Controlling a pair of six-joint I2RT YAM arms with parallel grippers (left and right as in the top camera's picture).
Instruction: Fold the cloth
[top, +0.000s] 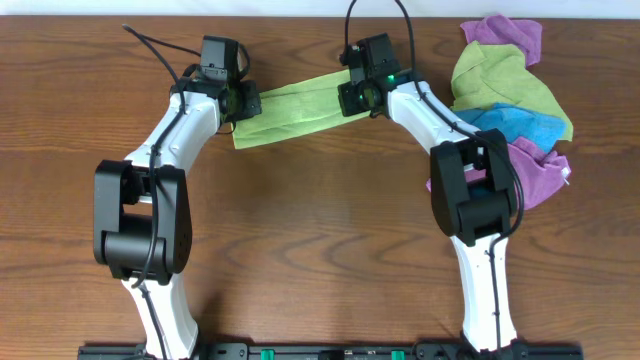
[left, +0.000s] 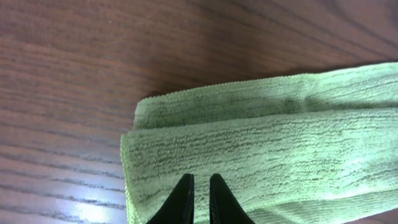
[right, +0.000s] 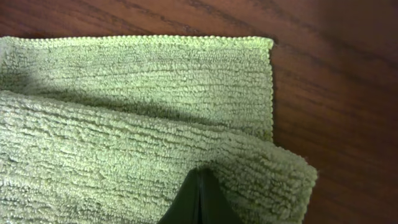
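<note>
The lime-green cloth (top: 295, 108) lies on the wooden table (top: 320, 220) as a long strip folded in layers, stretched between my two grippers. My left gripper (top: 243, 102) is at its left end. In the left wrist view its fingertips (left: 201, 179) stand a narrow slit apart over the cloth (left: 280, 137), whose stacked edges show to the left. My right gripper (top: 355, 98) is at the right end. In the right wrist view it (right: 199, 173) is shut, its tips pinching the upper layer of the cloth (right: 124, 124), which bunches and lifts around them.
A heap of other cloths lies at the far right: a purple one (top: 505, 35), a duller green one (top: 500, 80), a blue one (top: 525, 125) and more purple (top: 545, 165). Both arm bases stand at the near edge.
</note>
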